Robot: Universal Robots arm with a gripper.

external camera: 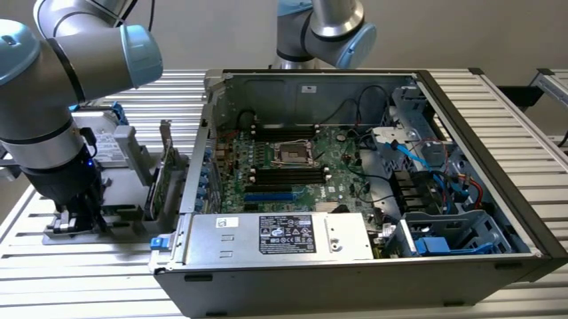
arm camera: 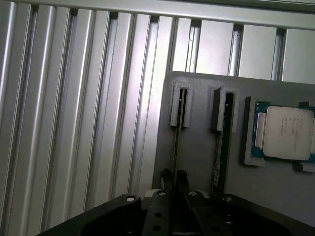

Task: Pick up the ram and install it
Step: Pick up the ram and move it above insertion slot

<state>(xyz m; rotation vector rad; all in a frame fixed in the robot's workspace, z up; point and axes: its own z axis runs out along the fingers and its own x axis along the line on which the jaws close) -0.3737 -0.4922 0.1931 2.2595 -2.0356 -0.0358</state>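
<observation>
**Ram in its holder, gripper upon it: installation not yet begun**

The task is judged to be at its first step. In the wrist view the ram [arm camera: 176,142] is seen standing on edge in a gray holder plate [arm camera: 197,147], with one end seated in a slotted bracket [arm camera: 188,105]. A second stick [arm camera: 220,147] is held the same way just beside it, and a processor [arm camera: 288,132] lies beyond that. The gripper [arm camera: 173,178] is set over the ram's middle, astride the thin board. Whether it is clamped on the board or merely around it cannot be told.

In the exterior view the gripper [external camera: 78,214] is found at the lower left of the frame, down at the holder and well apart from the open computer case [external camera: 266,279]. No green stick is seen in the black memory slots [external camera: 286,177] at the middle of that frame — so lifting, carrying and seating are all judged to be left.

The ram is presented edge-on, so its chips are not shown. Its long axis is laid level, from the bracket toward the gripper, roughly along the grooves of the ribbed table [arm camera: 74,123]. Those grooves run across the exterior view, as the memory slots do — the stick is therefore judged roughly parallel to them.
</observation>
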